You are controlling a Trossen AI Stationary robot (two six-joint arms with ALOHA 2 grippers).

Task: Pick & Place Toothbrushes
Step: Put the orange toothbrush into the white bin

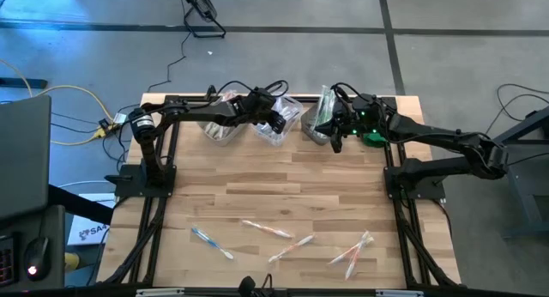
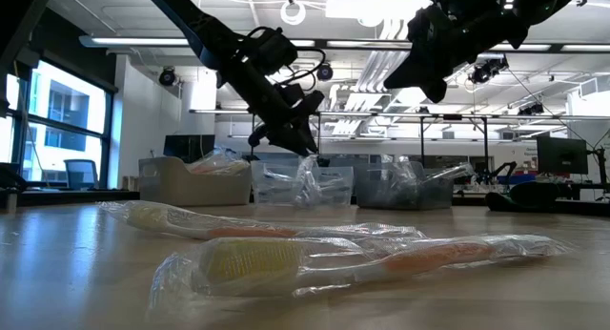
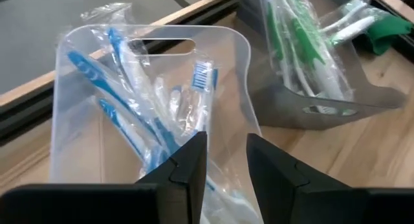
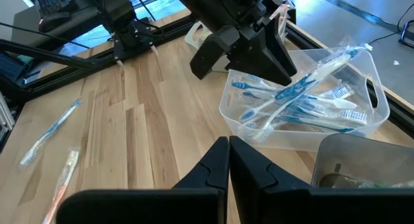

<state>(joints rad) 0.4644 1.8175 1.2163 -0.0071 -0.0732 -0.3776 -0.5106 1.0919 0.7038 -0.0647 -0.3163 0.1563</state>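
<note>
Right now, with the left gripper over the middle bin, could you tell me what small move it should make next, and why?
Probably lower the left gripper a little and close it on a wrapped toothbrush. Its fingers stand parted above the clear bin of blue toothbrushes, with nothing between them, and wrapped toothbrushes are lying just below.

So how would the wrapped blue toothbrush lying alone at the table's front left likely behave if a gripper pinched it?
The blue toothbrush lies flat in a clear, crinkly wrapper, so it is probably slippery to pinch. It looks slim, likely light and fairly stiff. Pushed across the table, it would probably slide, not roll.
</note>
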